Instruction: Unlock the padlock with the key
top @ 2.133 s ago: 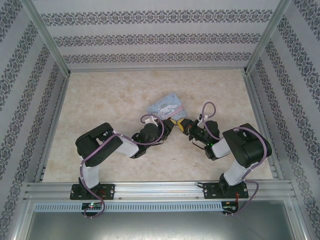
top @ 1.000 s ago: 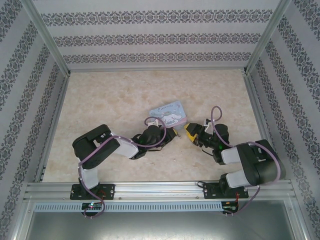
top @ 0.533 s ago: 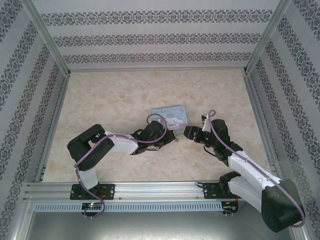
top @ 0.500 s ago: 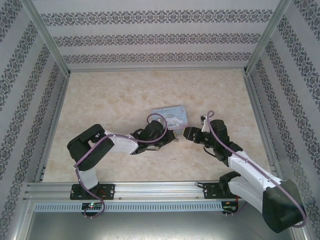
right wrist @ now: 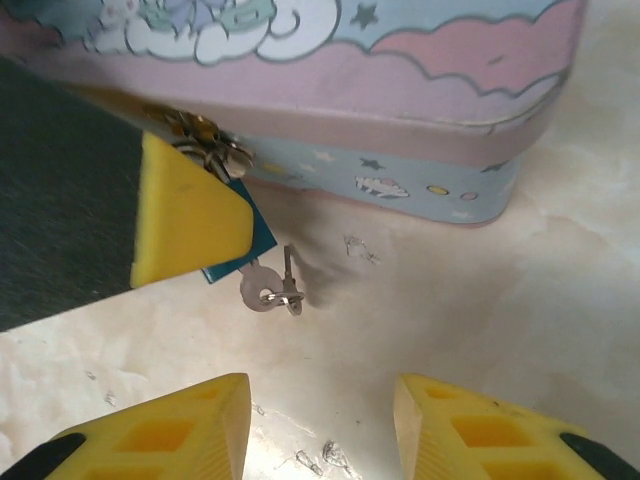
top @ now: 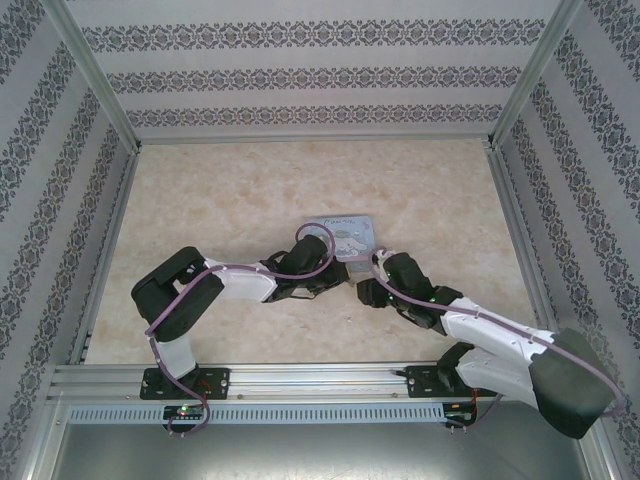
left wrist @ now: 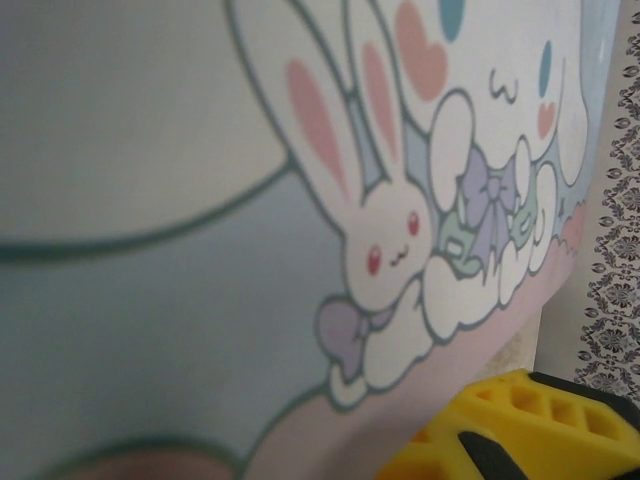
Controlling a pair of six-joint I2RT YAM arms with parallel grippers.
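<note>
Both arms reach low toward the tin (right wrist: 420, 150). The right claw (right wrist: 320, 400) is spread apart. The left claw (top: 340, 272) covers the tiny blue-green padlock (right wrist: 258, 235) at the tin's latch (right wrist: 205, 140); I cannot tell if it grips. A silver key (right wrist: 287, 270) sits just below.

Padlock (right wrist: 258, 238) mostly hidden behind a yellow pad (right wrist: 190, 215) of the left gripper (top: 338, 277), just a teal corner showing, whether that gripper clamps it unclear, cartoon tin (left wrist: 200, 300) blurred and cropped at the left wrist, right gripper (right wrist: 318, 400) fingertips cut by the frame's bottom edge
</note>
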